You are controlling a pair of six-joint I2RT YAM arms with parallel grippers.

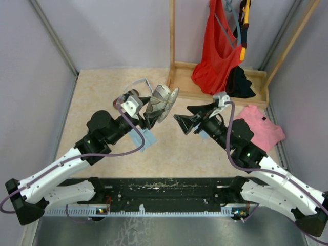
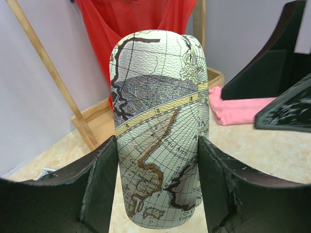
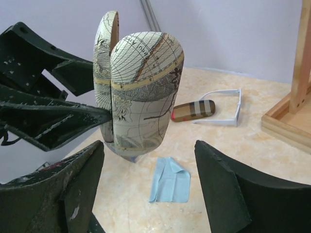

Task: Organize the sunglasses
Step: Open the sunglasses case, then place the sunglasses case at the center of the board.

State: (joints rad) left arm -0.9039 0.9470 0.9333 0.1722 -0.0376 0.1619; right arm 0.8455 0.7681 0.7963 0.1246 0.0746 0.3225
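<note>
White sunglasses on table, well beyond right tool, jaws apart; left tool clamped on map-print case.

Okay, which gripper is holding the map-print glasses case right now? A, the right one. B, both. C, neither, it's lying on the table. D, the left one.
D: the left gripper clamps the map-print case on both sides, while the right gripper stands open, apart from it.

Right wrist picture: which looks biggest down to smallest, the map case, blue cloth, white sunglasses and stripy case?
1. map case, by far, though it is nearest the camera.
2. blue cloth and white sunglasses, about alike.
3. stripy case, smallest, but it lies farther back.
</note>
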